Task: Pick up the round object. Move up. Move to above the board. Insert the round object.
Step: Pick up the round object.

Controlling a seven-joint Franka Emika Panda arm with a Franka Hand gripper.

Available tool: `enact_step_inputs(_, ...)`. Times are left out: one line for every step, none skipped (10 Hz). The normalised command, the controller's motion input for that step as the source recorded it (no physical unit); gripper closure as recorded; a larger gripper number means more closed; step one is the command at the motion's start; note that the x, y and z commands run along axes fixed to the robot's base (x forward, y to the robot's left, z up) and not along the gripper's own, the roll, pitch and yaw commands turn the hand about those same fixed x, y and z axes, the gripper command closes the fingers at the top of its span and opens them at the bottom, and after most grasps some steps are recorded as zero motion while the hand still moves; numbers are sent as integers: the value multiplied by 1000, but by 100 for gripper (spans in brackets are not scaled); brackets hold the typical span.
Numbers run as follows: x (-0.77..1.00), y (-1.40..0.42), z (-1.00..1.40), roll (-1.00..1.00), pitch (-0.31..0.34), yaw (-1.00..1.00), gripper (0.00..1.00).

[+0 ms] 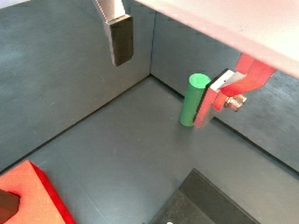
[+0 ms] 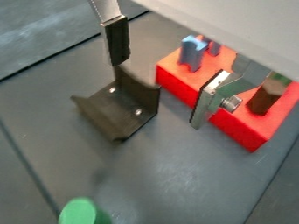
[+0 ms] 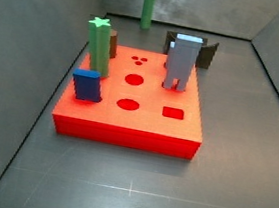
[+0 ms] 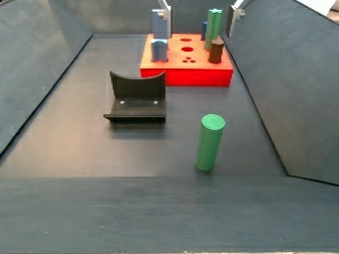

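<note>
The round object [image 4: 209, 142], a plain green cylinder peg, stands upright on the dark floor, apart from the board. It also shows in a wrist view [image 1: 194, 99], in the far back of a side view [image 3: 148, 10], and as a top [image 2: 79, 213]. The board [image 3: 147, 121] is a red block with holes, also seen in a wrist view [image 2: 239, 122] and a side view [image 4: 199, 74]. My gripper [image 1: 173, 66] is open and empty, held high with the peg off to its side; it shows in the wrist views [image 2: 166, 70] and at the frame edge of a side view [image 4: 199, 10].
The board carries a green star-topped peg [image 3: 98, 43], a blue block [image 3: 89, 85], a grey-blue arch piece [image 3: 181, 63] and a brown peg [image 2: 268, 92]. The fixture [image 4: 137, 97] stands on the floor between board and round object. Grey walls enclose the floor.
</note>
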Motion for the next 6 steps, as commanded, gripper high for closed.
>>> enact_step_inputs(91,1000,-1000,26,0,57,0)
enact_step_inputs(23,1000,-1000,26,0,3,0)
enact_step_inputs(6,1000,-1000,34,0,0,0)
enact_step_inputs(29,1000,-1000,37,0,0,0)
enact_step_inputs(57,1000,-1000,0,0,0,0)
enact_step_inputs(80,869,-837,-121,-63,-34,0)
